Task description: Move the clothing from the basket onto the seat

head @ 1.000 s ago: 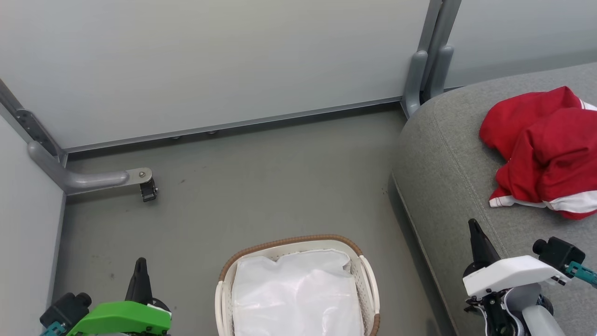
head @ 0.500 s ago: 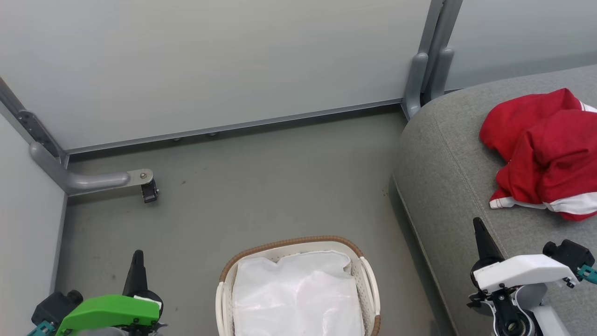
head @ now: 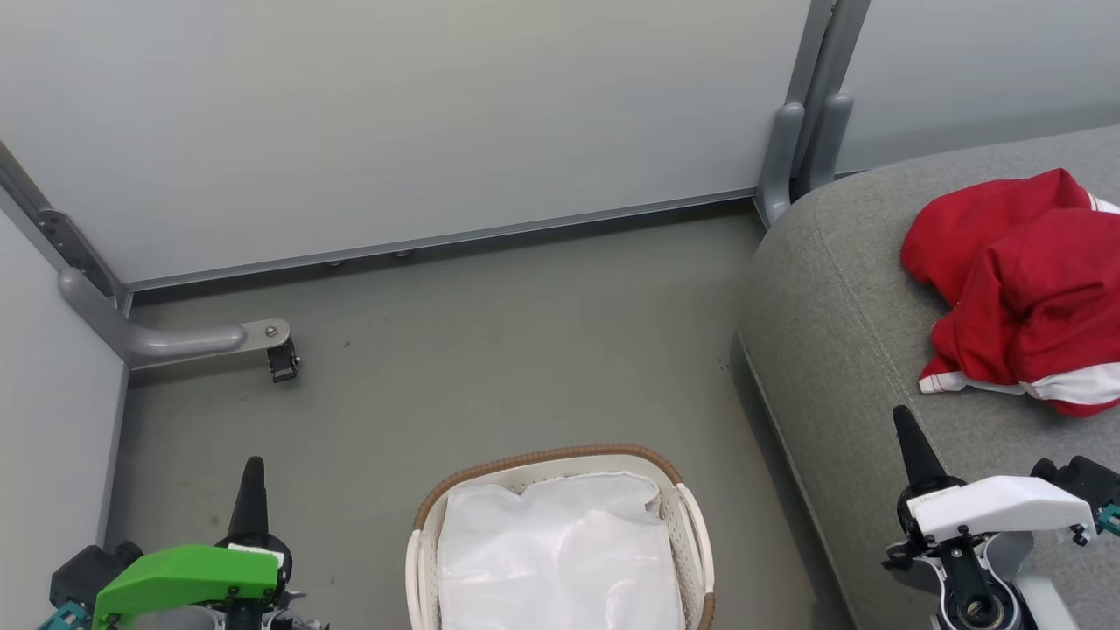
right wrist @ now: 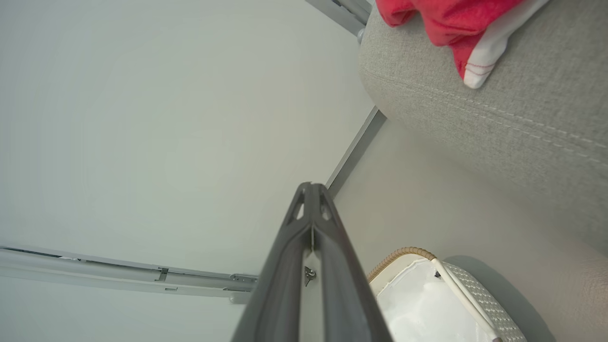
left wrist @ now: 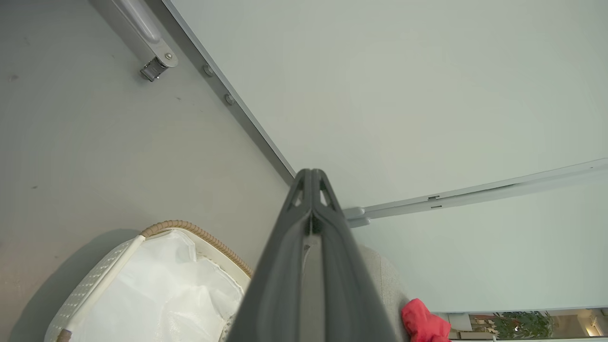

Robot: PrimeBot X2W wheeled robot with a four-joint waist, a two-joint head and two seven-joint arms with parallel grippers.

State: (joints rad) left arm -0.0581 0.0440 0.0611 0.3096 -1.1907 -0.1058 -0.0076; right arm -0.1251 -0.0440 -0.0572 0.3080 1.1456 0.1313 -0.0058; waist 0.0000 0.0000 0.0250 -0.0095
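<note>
Left tool (head: 251, 477), right tool (head: 906, 429) farther apart

In the head view the red clothing (head: 1024, 289) at 3 o'clock runs off the edge. The basket (head: 542, 455) at 6 o'clock is cut by the bottom edge, and its white liner (head: 560, 560) covers its floor. The seat (head: 840, 289) goes out at 3 and 5 o'clock. In the left wrist view the dark fingers (left wrist: 285, 275) hide part of the basket and seat, and the green shapes (left wrist: 515, 325) at 5 o'clock are too small to tell.
</note>
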